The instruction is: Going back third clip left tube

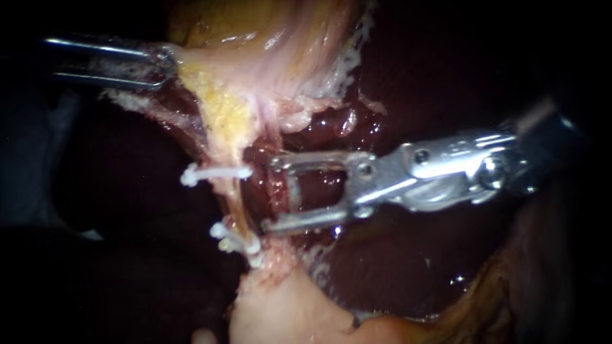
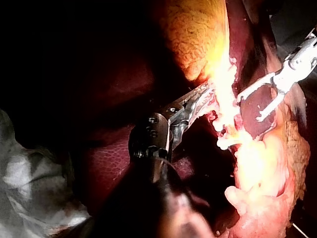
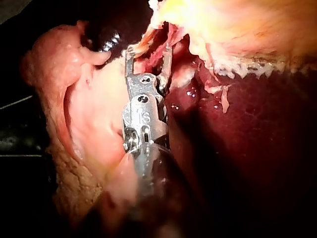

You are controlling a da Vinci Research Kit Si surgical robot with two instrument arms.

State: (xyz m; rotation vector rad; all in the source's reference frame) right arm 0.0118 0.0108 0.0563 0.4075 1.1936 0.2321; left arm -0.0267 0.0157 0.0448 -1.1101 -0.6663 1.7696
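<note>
Both jaws of my right instrument (image 1: 271, 194) are gaping empty, left tube (image 1: 227, 191) running crosswise just ahead; left instrument (image 1: 167, 64) is pinching the gallbladder (image 1: 255, 38).

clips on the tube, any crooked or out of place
The upper clip lies straight across the tube. The two lower clips sit crowded together and slanted, not parallel to it. The right instrument stands beside the tube, jaws open and empty.

The left instrument (image 1: 167, 64) is running off the endoscope view's left edge, its tip partly disappearing into pale tissue (image 1: 194, 73). The shaft of the right instrument (image 1: 271, 194) is fading into darkness. Lower clips (image 1: 236, 244) are blurring together on the tube (image 1: 231, 194).
</note>
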